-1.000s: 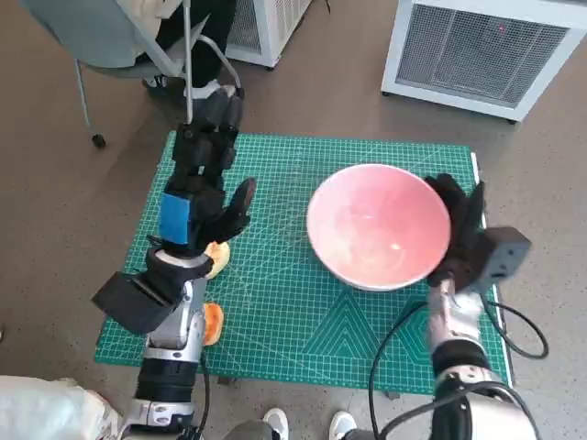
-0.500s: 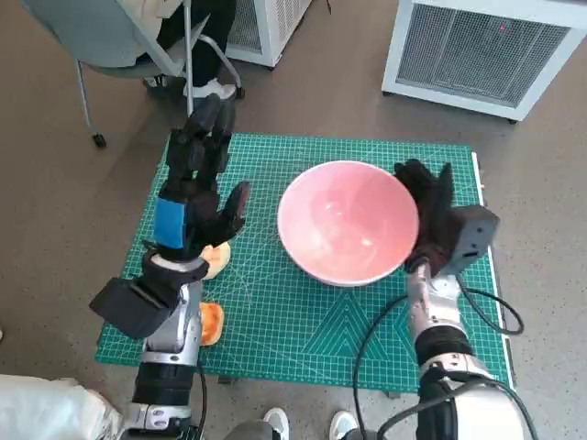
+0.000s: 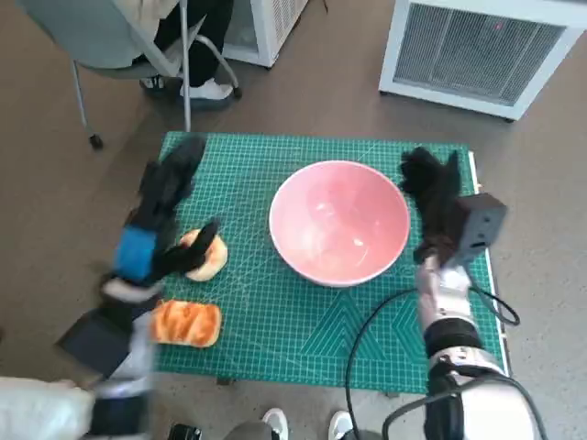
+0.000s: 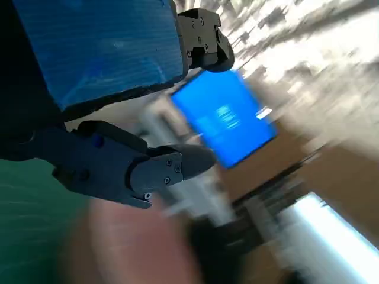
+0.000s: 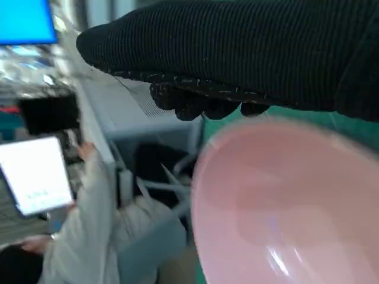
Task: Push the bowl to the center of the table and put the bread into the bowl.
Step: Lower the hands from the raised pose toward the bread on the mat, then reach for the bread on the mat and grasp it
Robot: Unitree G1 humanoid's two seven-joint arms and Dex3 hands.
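Note:
The pink bowl (image 3: 338, 221) sits near the middle of the green cutting mat (image 3: 303, 321); it also fills the right wrist view as bowl (image 5: 284, 207). My right hand (image 3: 434, 197) stands just off the bowl's right rim, fingers up, holding nothing. Two bread pieces lie at the mat's left: a round bun (image 3: 204, 258) and a striped pastry (image 3: 186, 323). My left hand (image 3: 161, 213) is blurred above the bun, fingers spread, with its thumb beside the bun. In the left wrist view the left hand (image 4: 118, 118) holds nothing.
A white grilled unit (image 3: 481, 50) stands beyond the table's far right corner. A chair (image 3: 128, 46) with a seated person is at the far left. A person and bright screens show blurred in the right wrist view.
The bowl has slid left toward the mat's middle, pushed by my right hand, which now stands slightly off its rim. My left hand has swung left, uncovering the bun and pastry.

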